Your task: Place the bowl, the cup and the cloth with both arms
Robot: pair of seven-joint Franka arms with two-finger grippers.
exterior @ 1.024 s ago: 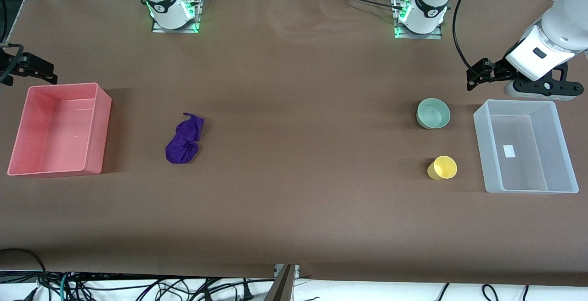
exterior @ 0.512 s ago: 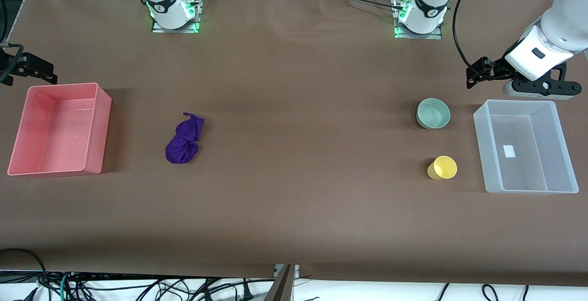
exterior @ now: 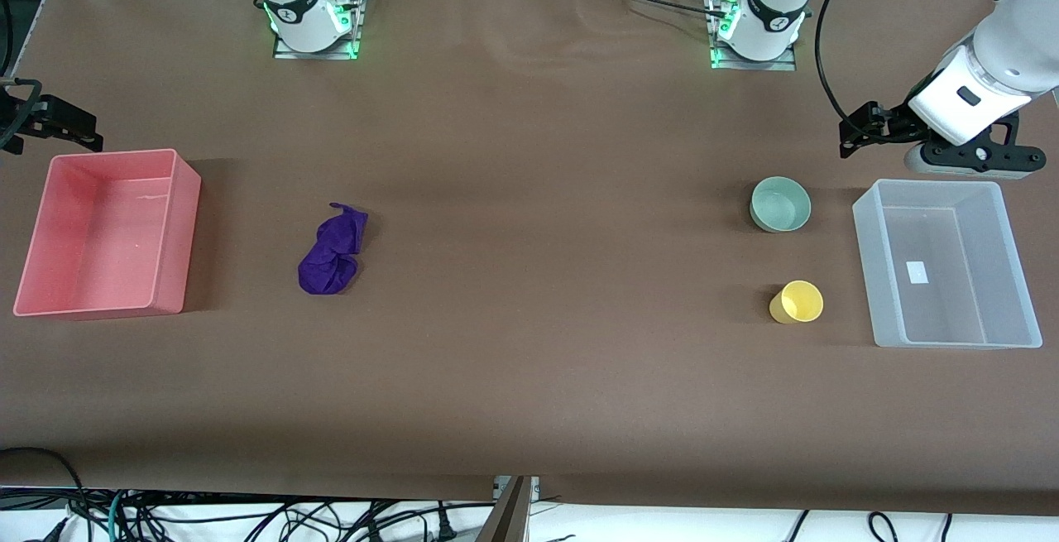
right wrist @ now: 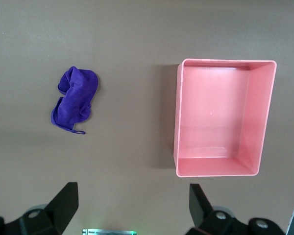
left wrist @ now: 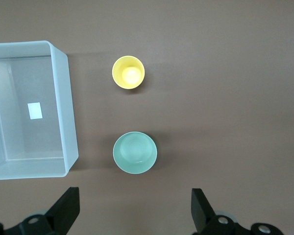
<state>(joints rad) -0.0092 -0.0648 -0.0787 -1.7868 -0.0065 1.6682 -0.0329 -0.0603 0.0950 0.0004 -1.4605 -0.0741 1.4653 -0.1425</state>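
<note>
Two claws, both up in the air. Front view: left claw (exterior: 860,132) hangs over bare table (exterior: 529,376) beside the clear bin (exterior: 947,265); bowl (exterior: 780,203) and cup (exterior: 797,302) sit near that bin, the cup nearer the camera, cloth (exterior: 333,249) near the pink bin (exterior: 103,232). Right claw (exterior: 50,120) is at the frame edge.

Left wrist view: fingers (left wrist: 66,209) spread wide, empty; a blank white label (left wrist: 35,110) shows in the bin.

Right wrist view: fingers (right wrist: 63,201) spread wide, holding nothing.

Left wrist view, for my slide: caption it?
Open left gripper above bowl, cup and clear bin.
</note>
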